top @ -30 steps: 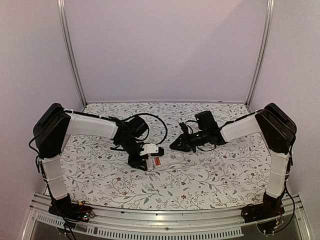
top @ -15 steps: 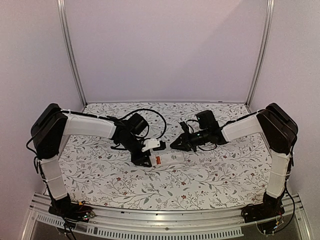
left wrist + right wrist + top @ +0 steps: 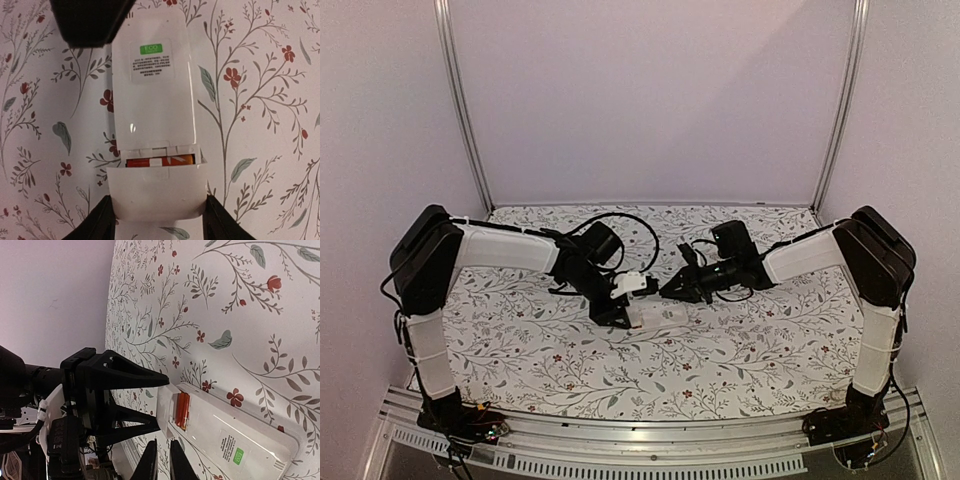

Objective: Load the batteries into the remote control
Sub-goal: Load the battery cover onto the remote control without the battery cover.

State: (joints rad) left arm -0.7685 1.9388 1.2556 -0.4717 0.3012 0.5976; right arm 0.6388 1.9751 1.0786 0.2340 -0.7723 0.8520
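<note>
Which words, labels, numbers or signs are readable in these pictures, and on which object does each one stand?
"ECO": white letters on the green patch of the sticker on the back of the remote control.
Line under "ECO" in the green patch: too small to read.
Grey print lower on the sticker: blurred, unreadable in both wrist views.
White markings on the orange battery: unreadable.
No other text is visible.
</note>
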